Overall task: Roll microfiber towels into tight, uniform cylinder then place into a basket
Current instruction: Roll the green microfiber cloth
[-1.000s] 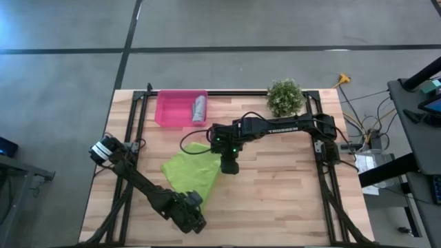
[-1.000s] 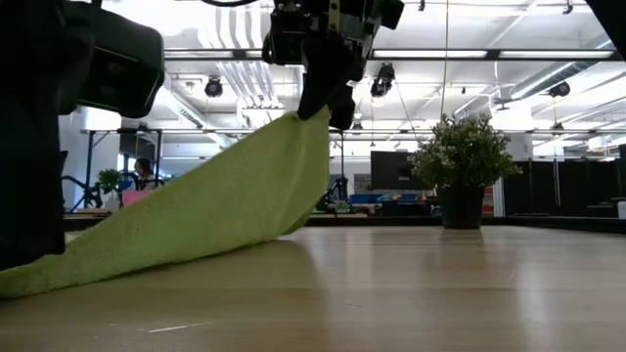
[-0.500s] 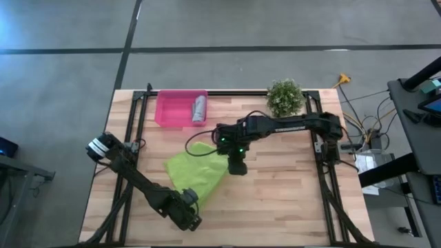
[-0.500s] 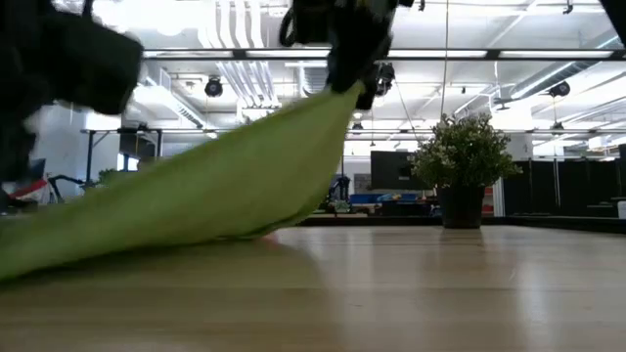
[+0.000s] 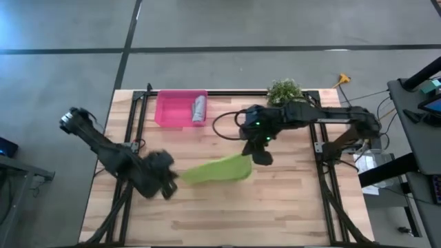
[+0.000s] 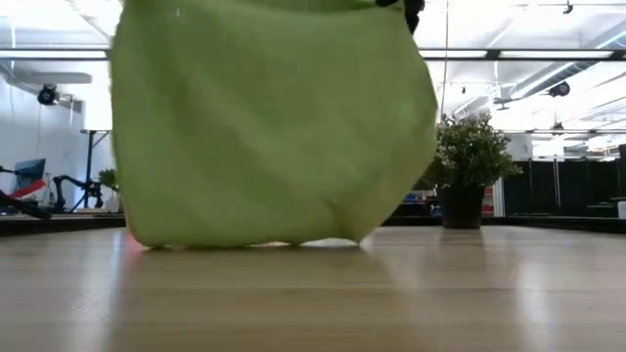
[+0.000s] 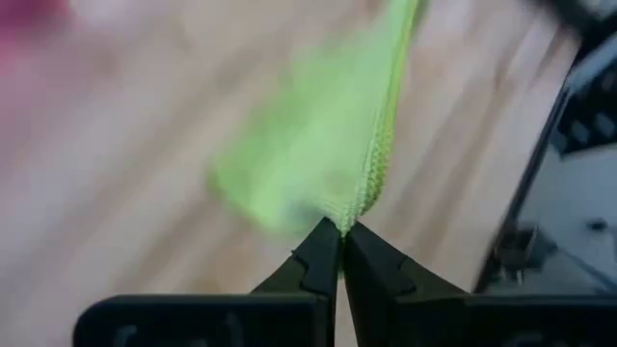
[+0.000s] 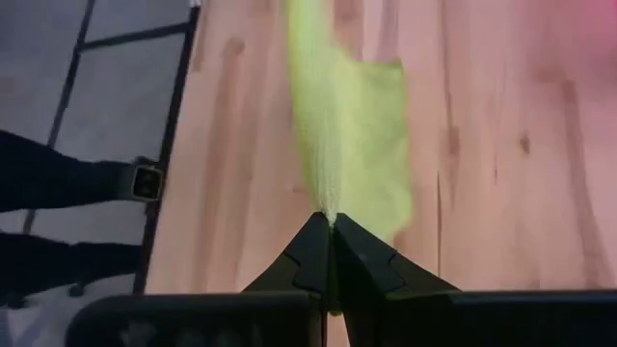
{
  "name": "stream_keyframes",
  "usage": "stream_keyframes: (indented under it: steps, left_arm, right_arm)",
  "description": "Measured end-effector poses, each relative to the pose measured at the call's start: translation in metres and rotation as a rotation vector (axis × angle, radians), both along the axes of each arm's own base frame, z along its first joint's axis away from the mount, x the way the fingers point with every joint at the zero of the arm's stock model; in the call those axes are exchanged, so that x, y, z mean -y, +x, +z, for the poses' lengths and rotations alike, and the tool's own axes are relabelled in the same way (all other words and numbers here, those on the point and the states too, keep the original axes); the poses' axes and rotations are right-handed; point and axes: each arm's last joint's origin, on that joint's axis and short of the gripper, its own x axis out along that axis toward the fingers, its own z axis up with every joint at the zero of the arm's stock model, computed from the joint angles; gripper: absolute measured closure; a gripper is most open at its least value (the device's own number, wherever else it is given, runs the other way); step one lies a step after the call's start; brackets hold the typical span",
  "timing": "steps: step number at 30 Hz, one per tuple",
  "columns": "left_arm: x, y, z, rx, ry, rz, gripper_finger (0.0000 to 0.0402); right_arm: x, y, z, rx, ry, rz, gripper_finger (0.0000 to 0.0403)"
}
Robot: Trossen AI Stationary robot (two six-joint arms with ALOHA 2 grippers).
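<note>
One worktop (image 5: 289,200) carries two towels, one pink basket (image 5: 169,110) and one potted plant (image 5: 284,91). The lime green towel (image 5: 217,169) hangs stretched mid-worktop, its lower edge near the wood; the left gripper (image 5: 169,180) and right gripper (image 5: 262,157) each have fingers clenched on an opposite corner. The grey towel (image 5: 199,108) lies rolled inside the basket.

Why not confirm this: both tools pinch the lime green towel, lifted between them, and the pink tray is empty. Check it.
Not empty: in the high view the pink tray holds a rolled grey towel. Otherwise right: left tool and right tool both pinch the lime green towel, lifted between them.
</note>
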Motion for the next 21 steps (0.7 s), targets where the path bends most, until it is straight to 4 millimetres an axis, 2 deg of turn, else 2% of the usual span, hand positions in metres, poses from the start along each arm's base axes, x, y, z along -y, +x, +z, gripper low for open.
stream_keyframes:
  steps: [1,4,5,7,10,11,13,14,16,17,18,20,21]
  left_arm:
    - [-0.01,-0.005,0.012,0.033,0.036,0.004,0.0401]
    - [-0.04,-0.016,0.039,0.101,0.158,0.003,0.0401]
    - [-0.05,-0.019,0.047,0.123,0.195,0.002,0.0401]
    - [-0.07,-0.024,0.061,0.146,0.263,0.004,0.0401]
    - [-0.093,-0.03,0.087,0.24,0.341,-0.002,0.0401]
    - [-0.099,-0.031,0.093,0.26,0.37,-0.012,0.0401]
    - [-0.109,-0.034,0.103,0.267,0.43,-0.023,0.0401]
    - [-0.112,-0.036,0.107,0.267,0.452,-0.034,0.0402]
    - [-0.118,-0.036,0.112,0.267,0.476,-0.072,0.0402]
    - [-0.119,-0.036,0.114,0.268,0.483,-0.09,0.0402]
    - [-0.121,-0.036,0.114,0.257,0.496,-0.099,0.0401]
    - [-0.122,-0.034,0.113,0.241,0.51,-0.111,0.0401]
    - [-0.122,-0.034,0.114,0.241,0.523,-0.121,0.0401]
  right_arm:
    - [0.001,-0.004,0.002,0.007,-0.013,-0.018,0.0394]
    - [0.008,-0.014,0.005,-0.039,-0.172,-0.321,0.0394]
    - [0.01,-0.015,0.006,-0.041,-0.191,-0.369,0.0394]
    - [0.013,-0.016,0.01,-0.005,-0.166,-0.373,0.0394]
    - [0.017,-0.021,0.02,0.038,-0.174,-0.597,0.0394]
    - [0.016,-0.021,0.023,0.073,-0.141,-0.61,0.0394]
    - [0.014,-0.013,0.031,0.209,-0.023,-0.451,0.0394]
    - [0.015,-0.011,0.034,0.247,-0.041,-0.446,0.0394]
    - [0.019,-0.023,0.028,0.114,-0.121,-0.759,0.0394]
    - [0.019,-0.025,0.026,0.092,-0.105,-0.847,0.0394]
    - [0.018,-0.018,0.026,0.134,-0.031,-0.799,0.0394]
    - [0.008,-0.004,0.034,0.274,0.165,-0.437,0.0394]
    - [0.003,-0.001,0.033,0.291,0.185,-0.356,0.0394]
